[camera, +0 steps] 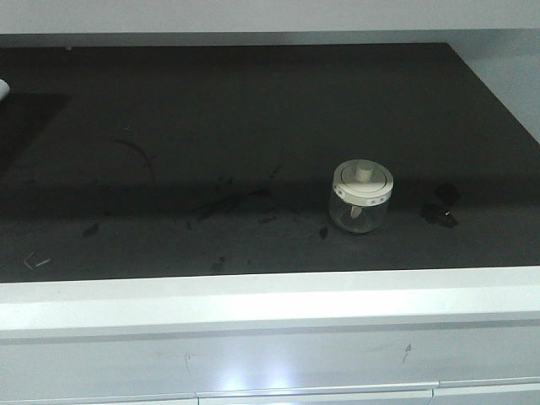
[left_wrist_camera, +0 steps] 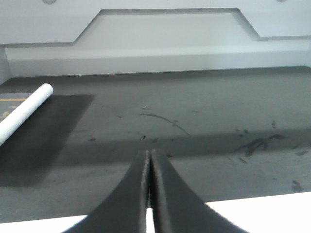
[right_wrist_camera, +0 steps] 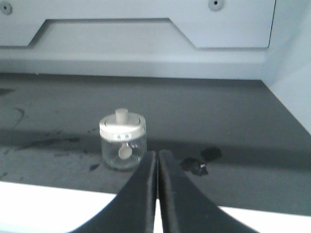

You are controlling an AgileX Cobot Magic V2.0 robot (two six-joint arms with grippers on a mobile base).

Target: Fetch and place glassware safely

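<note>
Nearest, the right black gripper (right_wrist_camera: pixel 156 154), jaws pressed together and empty, hangs over the white front edge (right_wrist_camera: pixel 48 199) of the dark matte counter (right_wrist_camera: pixel 218 107); left black gripper (left_wrist_camera: pixel 148 154) likewise closed on nothing. Small squat clear glass jar with off-white knobbed lid (camera: pixel 361 197) stands upright near the front edge, right of centre, just ahead-left of the right black gripper. Likely reach step: open jaws wide first, shift left, straddle glass body below lid, squeeze gently

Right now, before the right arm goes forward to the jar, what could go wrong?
The right gripper is shut with the glass jar just ahead, slightly to its left; advancing like this could knock it over. Gripping only the lid might lift the lid off and leave the glass behind.
</note>
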